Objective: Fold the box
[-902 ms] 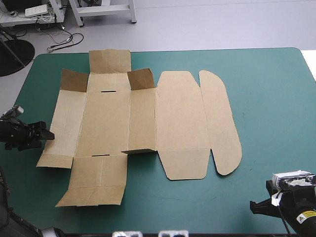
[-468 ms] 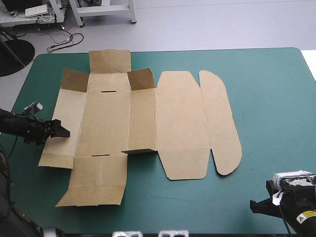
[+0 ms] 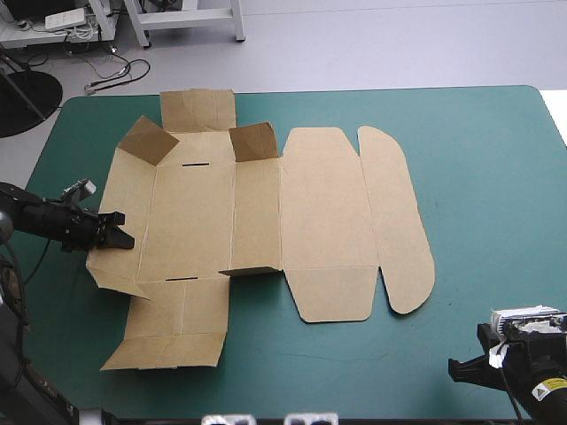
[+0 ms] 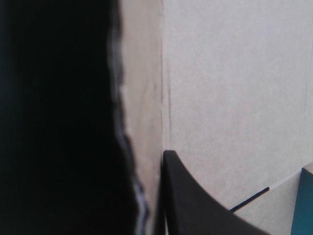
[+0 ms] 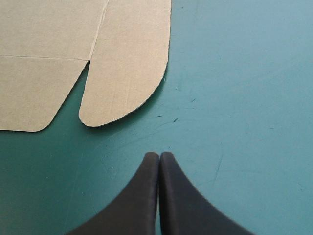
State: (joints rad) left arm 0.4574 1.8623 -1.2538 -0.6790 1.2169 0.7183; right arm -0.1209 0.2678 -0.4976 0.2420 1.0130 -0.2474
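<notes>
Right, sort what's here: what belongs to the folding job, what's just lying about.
Job: box, its left wall raised; left gripper, shut on that wall.
Lying about: nothing loose shows; right gripper idle, shut, off the box, over the cover.

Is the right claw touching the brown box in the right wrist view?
No, the right claw, shut, is over bare teal-green cover, with a clear gap to the rounded flap of the box.
</notes>
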